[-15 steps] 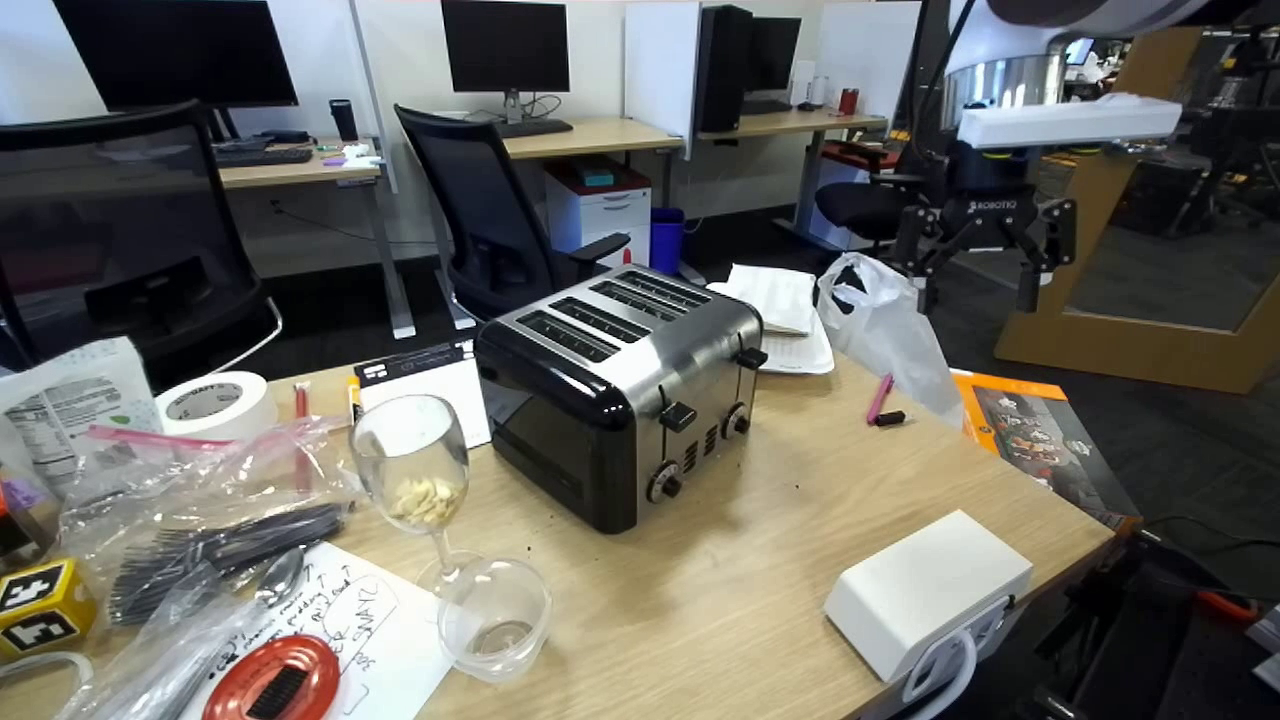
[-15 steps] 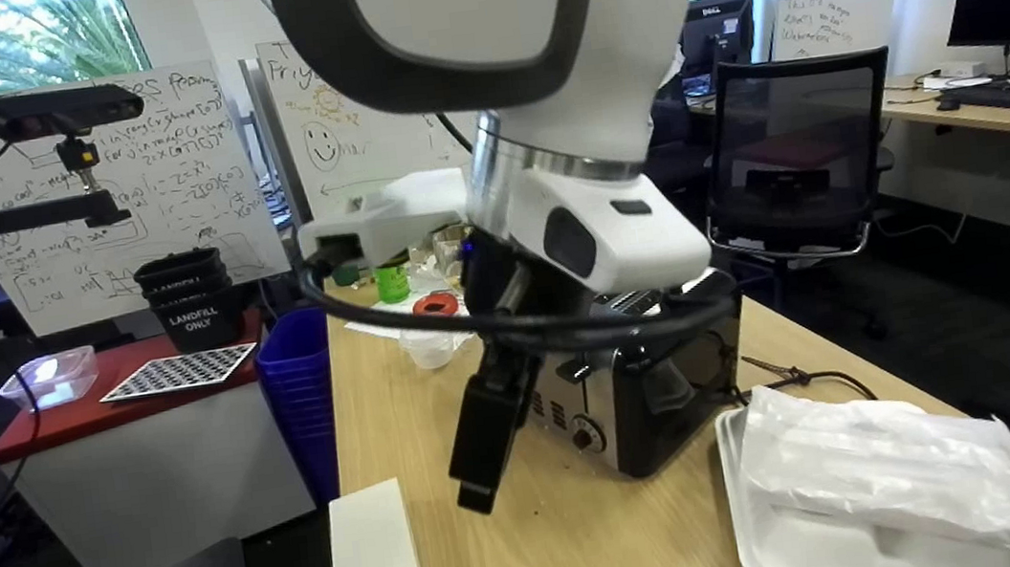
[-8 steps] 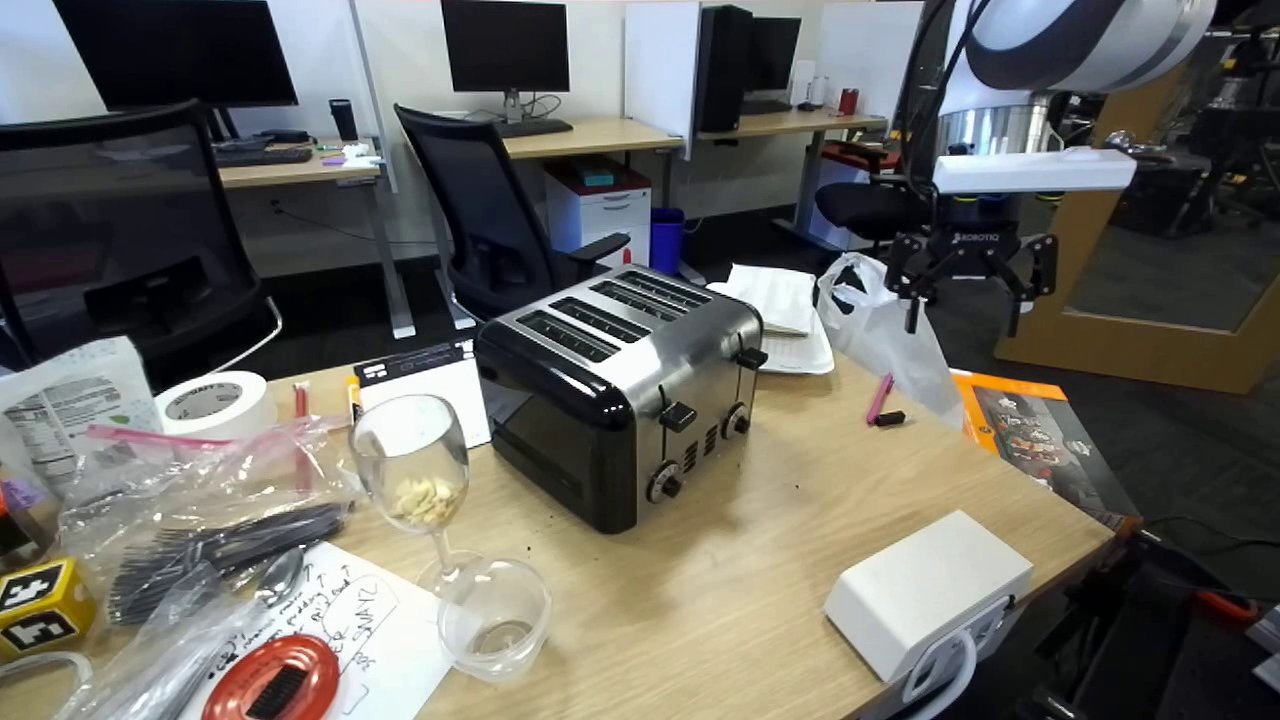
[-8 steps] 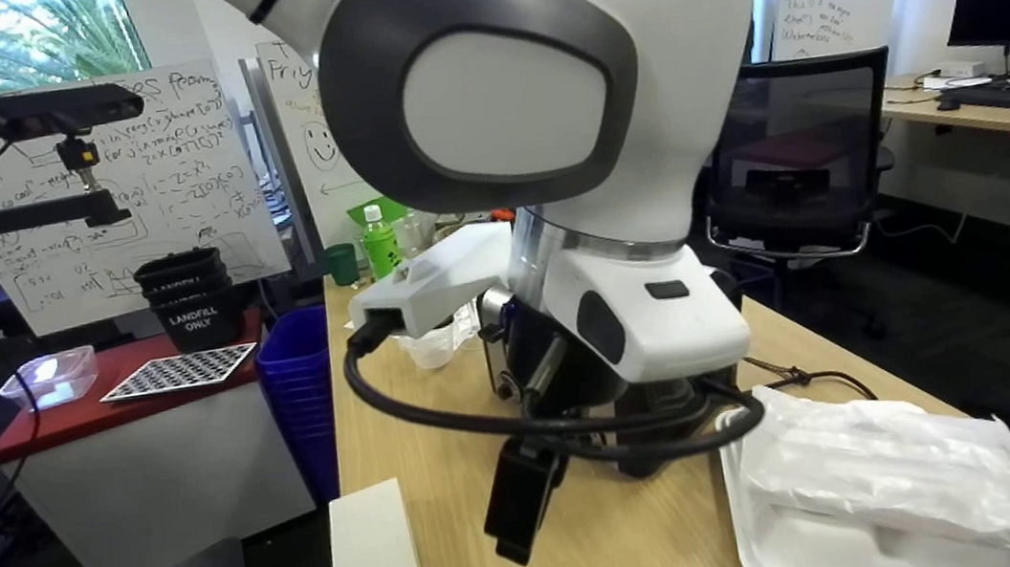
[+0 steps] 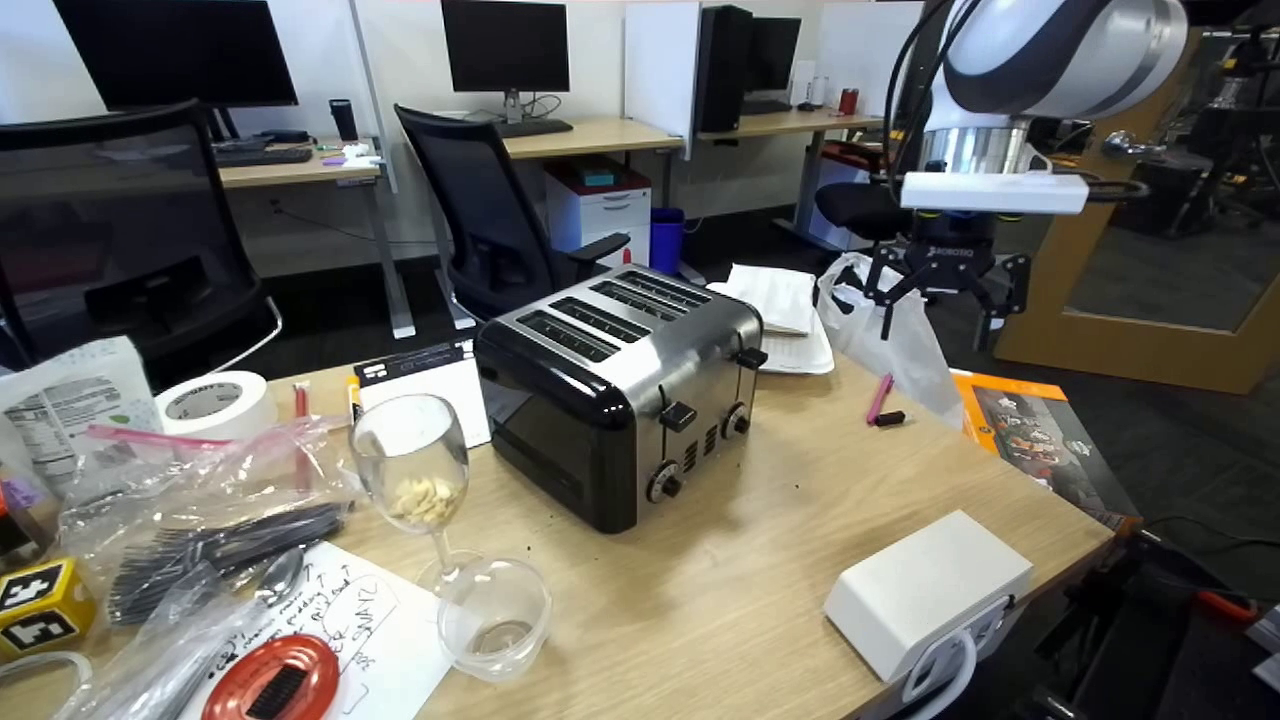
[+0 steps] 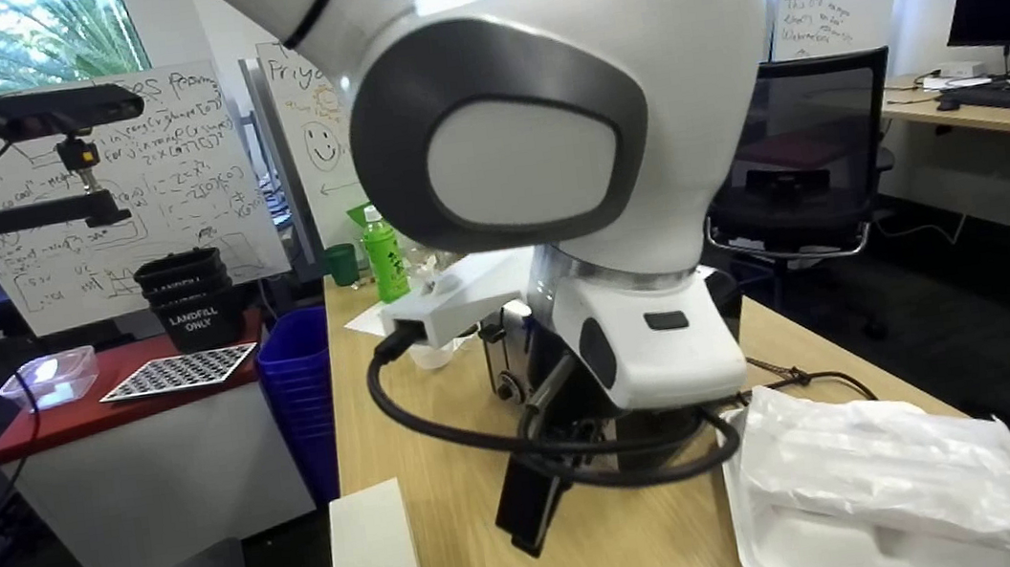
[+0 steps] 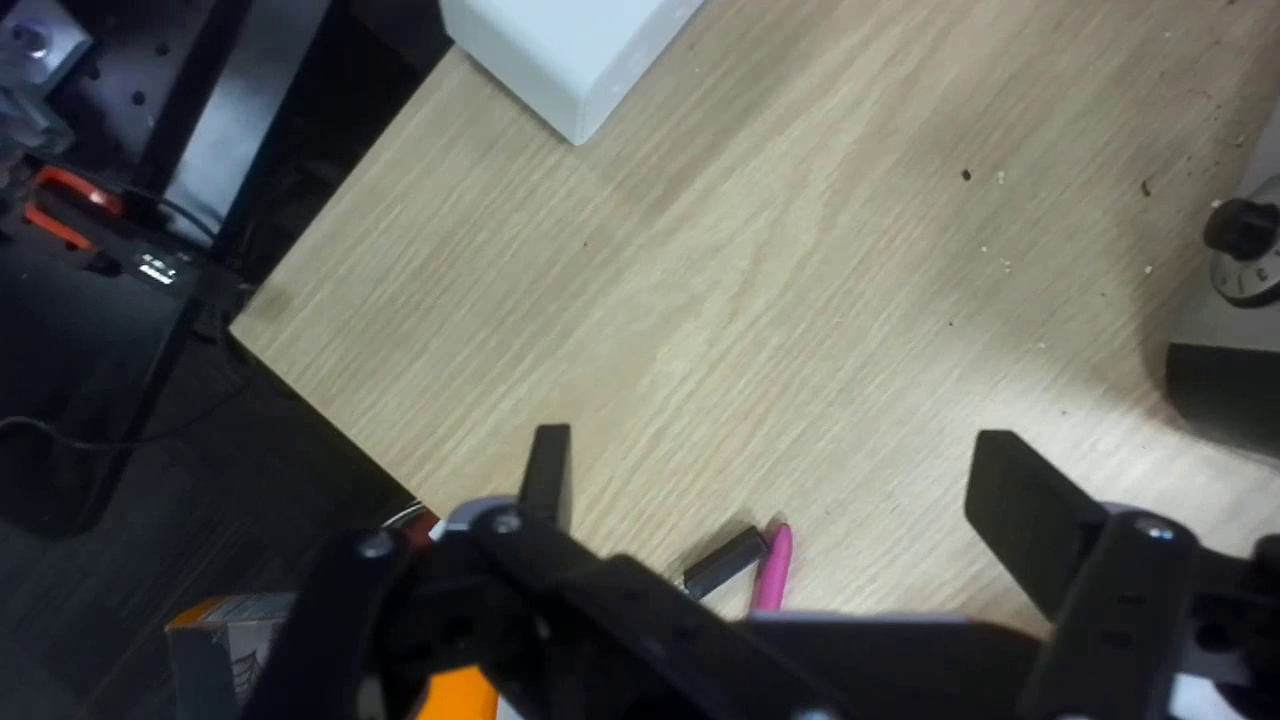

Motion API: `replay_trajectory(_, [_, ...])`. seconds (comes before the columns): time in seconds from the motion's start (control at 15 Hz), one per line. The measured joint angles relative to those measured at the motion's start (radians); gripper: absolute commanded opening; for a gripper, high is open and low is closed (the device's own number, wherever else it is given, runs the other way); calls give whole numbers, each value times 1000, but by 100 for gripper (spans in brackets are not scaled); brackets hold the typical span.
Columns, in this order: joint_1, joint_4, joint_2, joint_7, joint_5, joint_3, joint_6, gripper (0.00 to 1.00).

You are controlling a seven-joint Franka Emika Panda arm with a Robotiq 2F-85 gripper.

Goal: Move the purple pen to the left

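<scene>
Off the dial side of the toaster (image 5: 620, 390), the purple pen (image 5: 880, 398) lies well apart on the worktop (image 5: 720, 600), one end just beside a small black cap (image 7: 725, 563). On that same side, the jaws hang wide apart, holding nothing. Best to lower slowly, pen midway between them, and pinch across it, leaving out the cap.

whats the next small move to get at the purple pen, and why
I'd probably shift the open gripper a little away from the white box before lowering it. In the wrist view only one end of the purple pen peeks past the gripper's body, about midway between the fingers; the rest is hidden, so a straight descent may land off the pen's middle.
</scene>
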Motion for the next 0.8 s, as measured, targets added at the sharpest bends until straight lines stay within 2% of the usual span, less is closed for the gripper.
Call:
replay_trajectory(0.4, [-3,106,246,146,113,-29,155,100])
replay_trajectory(0.8, [-34,199,378,240,181,-96,172,100])
